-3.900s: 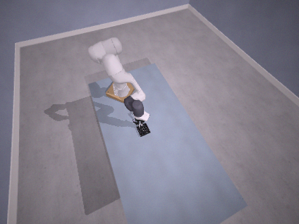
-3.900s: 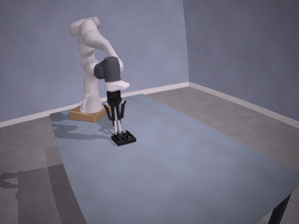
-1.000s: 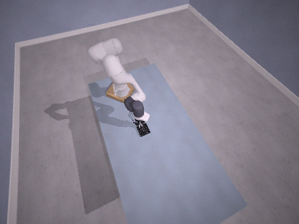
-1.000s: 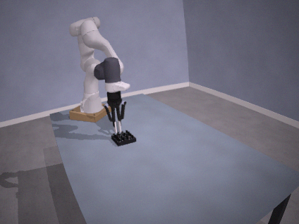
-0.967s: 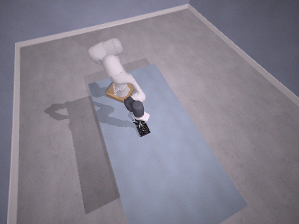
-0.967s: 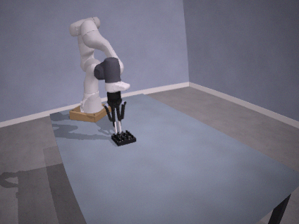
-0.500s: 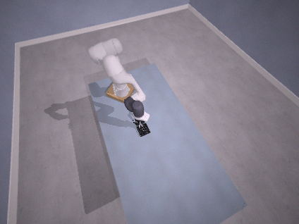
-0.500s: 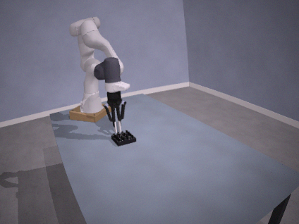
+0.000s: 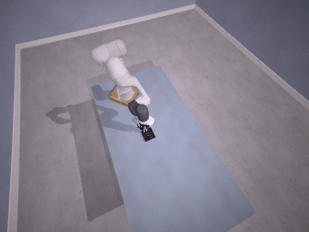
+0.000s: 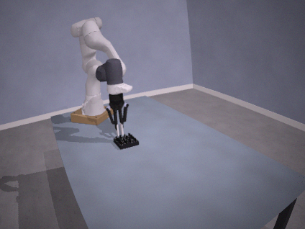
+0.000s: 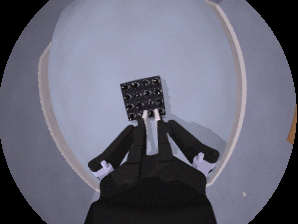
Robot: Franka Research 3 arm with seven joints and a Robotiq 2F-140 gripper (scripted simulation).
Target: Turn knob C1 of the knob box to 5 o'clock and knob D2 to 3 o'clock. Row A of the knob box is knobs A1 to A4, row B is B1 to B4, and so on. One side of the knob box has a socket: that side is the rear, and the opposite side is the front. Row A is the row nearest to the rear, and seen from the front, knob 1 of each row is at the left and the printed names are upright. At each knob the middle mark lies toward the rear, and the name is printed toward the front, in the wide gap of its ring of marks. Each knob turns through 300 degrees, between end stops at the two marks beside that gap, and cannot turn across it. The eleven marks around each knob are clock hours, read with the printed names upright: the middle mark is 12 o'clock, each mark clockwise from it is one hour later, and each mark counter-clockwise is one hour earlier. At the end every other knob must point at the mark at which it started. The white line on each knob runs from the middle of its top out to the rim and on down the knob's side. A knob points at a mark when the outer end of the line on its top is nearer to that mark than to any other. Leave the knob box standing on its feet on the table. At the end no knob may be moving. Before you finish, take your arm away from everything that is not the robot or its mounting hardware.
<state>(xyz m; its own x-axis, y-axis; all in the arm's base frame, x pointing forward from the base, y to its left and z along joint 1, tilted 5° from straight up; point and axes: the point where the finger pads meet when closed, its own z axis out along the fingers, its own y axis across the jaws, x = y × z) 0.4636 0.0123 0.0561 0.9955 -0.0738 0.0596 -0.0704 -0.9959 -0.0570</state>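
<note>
Black knob box [image 9: 148,134] [image 10: 128,141] [image 11: 143,98] sits toward the tabletop's [image 9: 171,146] [image 10: 180,162] [image 11: 100,50] robot-end edge; hand [image 9: 144,128] [image 10: 120,135] [image 11: 151,114] narrow, can't tell if gripping. Probably lining up a knob; check which before twisting.

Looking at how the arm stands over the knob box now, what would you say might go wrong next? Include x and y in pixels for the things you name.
The tool [image 10: 120,135] [image 11: 151,114] reaches in among closely packed knobs [image 11: 147,93], so its fingertips might nudge a neighbour off its mark. The knob box [image 9: 149,136] [image 10: 126,145] looks small and loose, so a sideways push could slide it.
</note>
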